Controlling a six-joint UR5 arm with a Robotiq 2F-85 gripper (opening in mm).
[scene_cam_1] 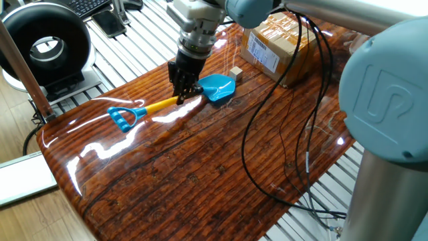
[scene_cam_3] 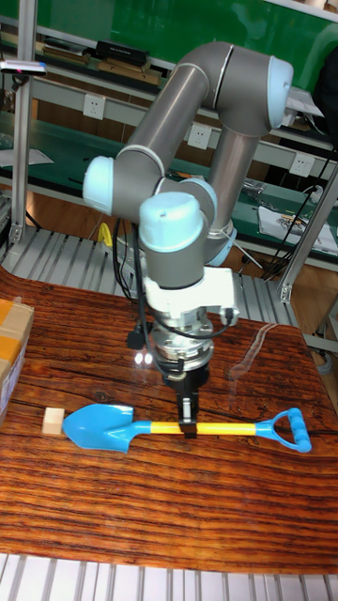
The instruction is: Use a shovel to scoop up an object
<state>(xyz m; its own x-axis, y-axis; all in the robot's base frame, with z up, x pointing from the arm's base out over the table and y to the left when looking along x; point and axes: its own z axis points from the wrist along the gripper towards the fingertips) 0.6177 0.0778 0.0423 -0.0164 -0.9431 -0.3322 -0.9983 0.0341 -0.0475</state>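
Note:
The shovel is held over the wooden table, its blue blade [scene_cam_1: 217, 88] [scene_cam_3: 99, 427] pointing at the object, a tiny tan cube [scene_cam_1: 235, 72] [scene_cam_3: 53, 421]. The blade's tip sits right next to the cube. My gripper [scene_cam_1: 182, 98] [scene_cam_3: 188, 424] comes down at a tilt and is shut on the shovel's yellow shaft [scene_cam_1: 160, 106] [scene_cam_3: 225, 429], close behind the blade. The blue D-shaped handle [scene_cam_1: 122, 118] [scene_cam_3: 291, 430] trails at the other end.
A brown taped cardboard box [scene_cam_1: 277, 45] [scene_cam_3: 11, 349] stands just beyond the cube. Black cables [scene_cam_1: 267, 134] hang from the arm over the table's right part. A round black device [scene_cam_1: 45, 45] sits off the table's left. The table's glossy front edge [scene_cam_1: 63, 181] is near.

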